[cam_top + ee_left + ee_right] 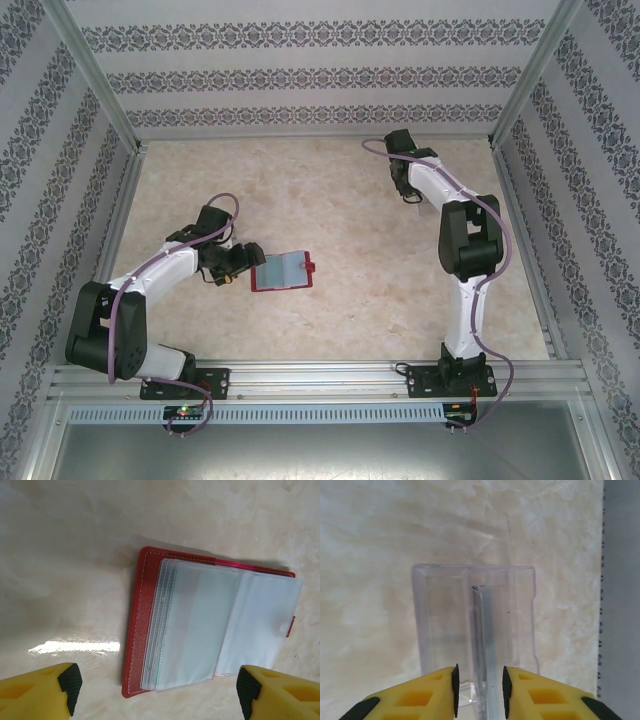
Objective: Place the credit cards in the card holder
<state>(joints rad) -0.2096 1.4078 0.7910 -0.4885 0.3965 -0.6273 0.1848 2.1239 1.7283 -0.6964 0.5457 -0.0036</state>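
Note:
A red wallet (pixel 141 605) lies open on the table, its clear sleeves fanned out. No credit card shows through the top sleeve. My left gripper (pixel 159 687) hovers open just short of the wallet's (pixel 283 271) near edge, fingers spread narrower than it, nothing between them. From above, the left gripper (pixel 243 262) sits at the wallet's left side. A clear plastic box with the cards in it, seen edge-on as a grey strip, stands at the far right. My right gripper (pixel 479 690) is over it, jaws a little apart on either side of the strip without touching it.
Marbled beige tabletop (pixel 350 300) with patterned walls on three sides. A grey metal rail (pixel 620 600) runs close to the plastic box's right. The right arm (pixel 465 240) reaches to the back right corner.

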